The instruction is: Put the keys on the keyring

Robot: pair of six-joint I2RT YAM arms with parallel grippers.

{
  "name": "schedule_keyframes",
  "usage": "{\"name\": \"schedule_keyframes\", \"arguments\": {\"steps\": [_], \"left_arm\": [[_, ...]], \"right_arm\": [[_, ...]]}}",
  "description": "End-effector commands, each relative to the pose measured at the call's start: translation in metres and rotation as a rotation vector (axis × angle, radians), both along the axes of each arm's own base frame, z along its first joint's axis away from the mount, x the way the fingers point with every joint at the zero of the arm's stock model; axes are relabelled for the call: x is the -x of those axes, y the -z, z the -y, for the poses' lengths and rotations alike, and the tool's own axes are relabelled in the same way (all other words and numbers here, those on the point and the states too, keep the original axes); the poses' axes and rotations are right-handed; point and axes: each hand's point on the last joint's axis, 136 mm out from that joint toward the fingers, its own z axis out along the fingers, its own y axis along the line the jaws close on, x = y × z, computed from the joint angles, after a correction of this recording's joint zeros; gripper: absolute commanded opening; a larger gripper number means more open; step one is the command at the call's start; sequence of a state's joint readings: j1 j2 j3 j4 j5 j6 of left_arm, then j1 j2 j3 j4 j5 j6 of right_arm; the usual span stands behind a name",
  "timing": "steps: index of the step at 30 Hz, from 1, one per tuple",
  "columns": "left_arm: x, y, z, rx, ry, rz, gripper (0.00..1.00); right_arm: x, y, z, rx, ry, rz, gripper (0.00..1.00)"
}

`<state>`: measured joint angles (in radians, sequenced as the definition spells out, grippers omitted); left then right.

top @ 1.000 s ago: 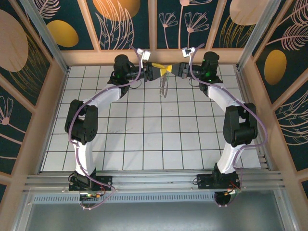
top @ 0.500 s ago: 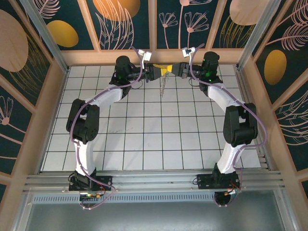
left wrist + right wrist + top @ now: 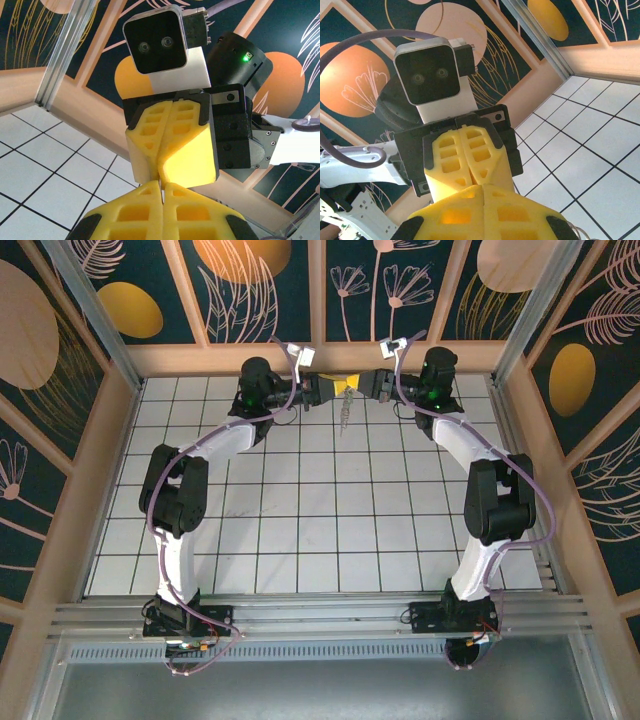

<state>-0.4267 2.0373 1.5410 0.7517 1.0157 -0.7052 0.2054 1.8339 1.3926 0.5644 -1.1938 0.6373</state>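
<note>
We look down on a white tiled table (image 3: 300, 540), walled by dark panels (image 3: 250, 290) painted with orange discs and pale flowers. Up at the middle of the far edge, the left gripper (image 3: 337, 388) and right gripper (image 3: 355, 386) meet tip to tip, each pair of yellow fingers pressed together. The keyring (image 3: 343, 417) dangles beneath that meeting point, a thin pale wisp over the tiles. We cannot tell which pincer pinches it, and it is too small to read any detail.
</note>
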Motion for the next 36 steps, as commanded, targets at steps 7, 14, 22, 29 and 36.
{"name": "schedule_keyframes", "arguments": {"steps": [7, 14, 22, 29, 36], "left_arm": [[0.010, -0.007, 0.012, 0.082, -0.022, 0.021, 0.00], [0.008, -0.011, 0.008, 0.156, -0.036, -0.011, 0.00], [0.007, -0.016, 0.008, 0.168, -0.041, -0.049, 0.00], [0.007, -0.016, 0.007, 0.156, -0.043, -0.081, 0.00], [0.010, -0.017, 0.010, 0.144, -0.035, -0.087, 0.00]], "right_arm": [[0.004, -0.025, 0.006, -0.031, 0.064, 0.074, 0.18], [-0.002, -0.037, 0.040, -0.076, 0.214, 0.086, 0.43], [0.012, -0.017, 0.076, -0.119, 0.360, 0.078, 0.45], [0.035, -0.009, 0.069, -0.092, 0.352, 0.137, 0.46], [0.043, -0.013, 0.044, -0.044, 0.301, 0.193, 0.46]]}}
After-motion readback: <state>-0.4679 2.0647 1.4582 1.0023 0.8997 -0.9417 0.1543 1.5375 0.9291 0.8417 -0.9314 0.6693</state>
